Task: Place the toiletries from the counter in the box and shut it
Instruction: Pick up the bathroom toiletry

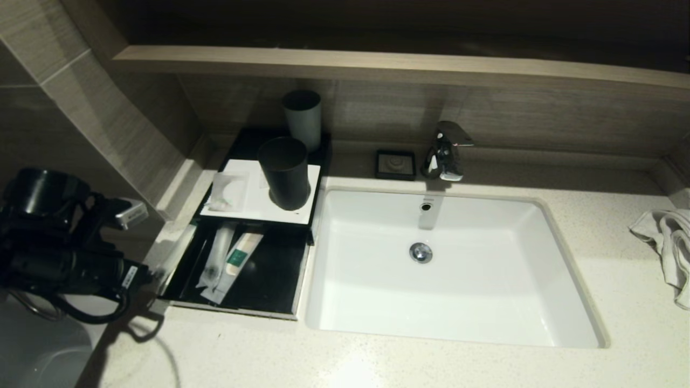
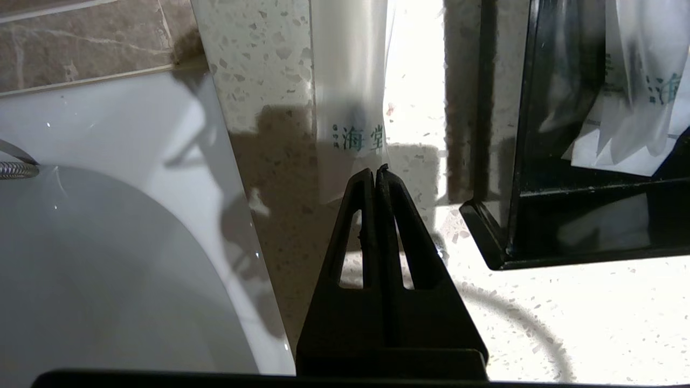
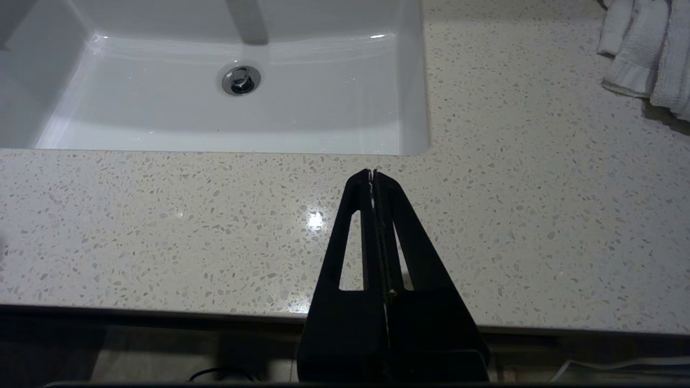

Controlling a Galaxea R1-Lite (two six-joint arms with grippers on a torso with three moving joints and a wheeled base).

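Note:
The black box [image 1: 245,209] stands left of the sink with its drawer [image 1: 269,283] pulled out. Two long packets lie in the drawer, a plain one [image 1: 220,252] and a green-labelled one [image 1: 241,254]. A small squarish packet [image 1: 229,191] rests on the box's white top. Another long translucent packet [image 2: 350,81] lies on the counter strip left of the drawer [image 1: 180,247]. My left gripper [image 2: 375,170] is almost shut and empty just above that packet's near end. My right gripper [image 3: 373,172] is shut and empty above the front of the counter [image 3: 161,226].
A dark cup [image 1: 283,172] stands on the box top and a grey cup [image 1: 303,118] behind it. The sink [image 1: 350,269], tap [image 1: 444,151] and small black dish [image 1: 396,164] are to the right, with a towel [image 1: 671,248] far right. A white bowl [image 2: 108,280] lies below the counter's left edge.

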